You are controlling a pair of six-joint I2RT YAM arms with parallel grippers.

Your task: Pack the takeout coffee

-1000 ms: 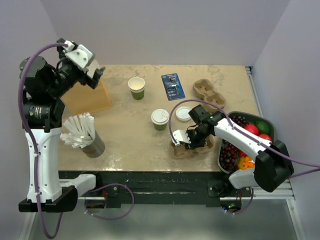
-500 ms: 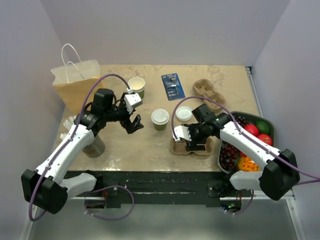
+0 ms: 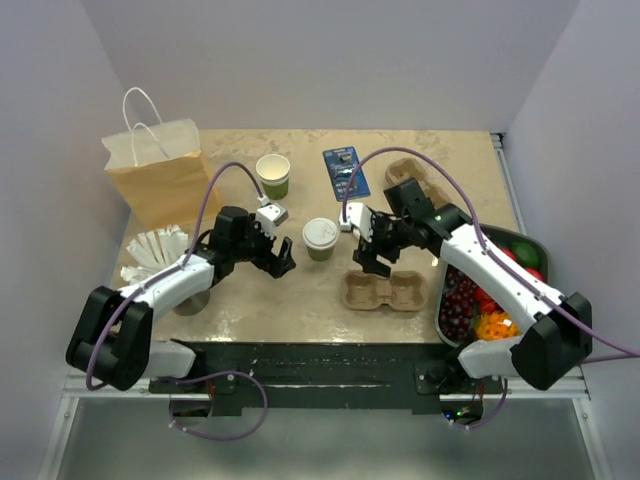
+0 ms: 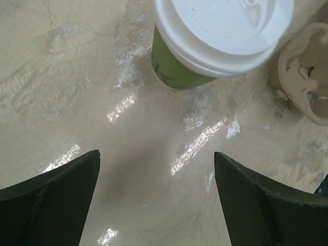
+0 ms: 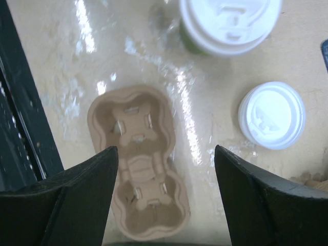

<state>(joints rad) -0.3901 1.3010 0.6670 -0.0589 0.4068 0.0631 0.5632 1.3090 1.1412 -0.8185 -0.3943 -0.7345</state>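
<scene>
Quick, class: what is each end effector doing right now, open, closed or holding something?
Left end effector: open, empty, facing the takeout coffee.
Right end effector: open, empty, above the cup carrier.

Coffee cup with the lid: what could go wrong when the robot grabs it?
The cup stands free, so the open left gripper might knock it over or crush it. The right gripper hangs close by, so the arms could bump. The cup could also miss a carrier hole and tip.

Both arms are white with black joints, trailing purple cables.
</scene>
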